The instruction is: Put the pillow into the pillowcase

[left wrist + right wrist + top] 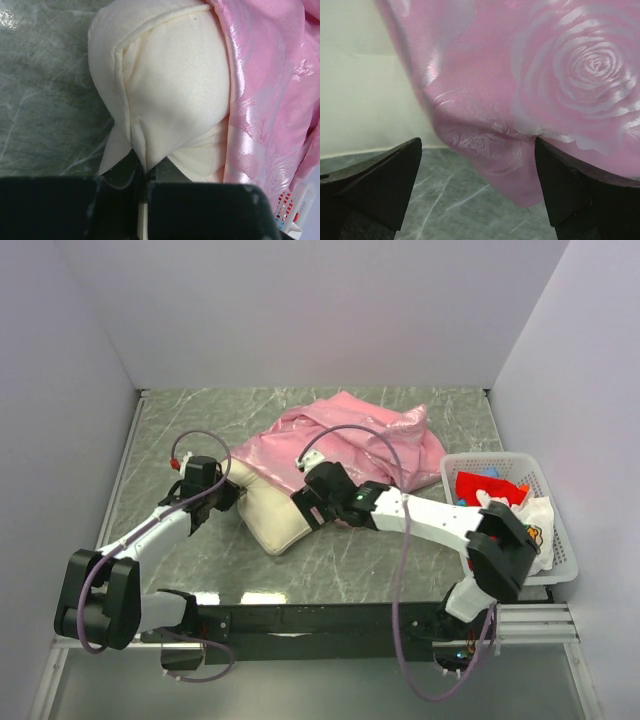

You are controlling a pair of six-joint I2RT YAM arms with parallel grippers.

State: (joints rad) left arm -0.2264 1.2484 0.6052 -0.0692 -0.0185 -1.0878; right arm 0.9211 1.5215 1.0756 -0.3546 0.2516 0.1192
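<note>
— Grey marble table (200,420): where's the pillow (272,518)?
— Centre, its 2 o'clock end covered by the pillowcase (350,430). Left gripper (145,172) pinches its edge; right gripper (476,146) gapes, pink fabric between.

Grey-green marbled table (200,430), white slatted basket (500,459) at right, red cloth (485,488), white printed cloth (541,527) inside

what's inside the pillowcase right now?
The pillow is partly in: its far end disappears under the pink pillowcase, while its near end sticks out uncovered. The fabric hides how deep the pillow reaches and whether anything else is inside.
</note>
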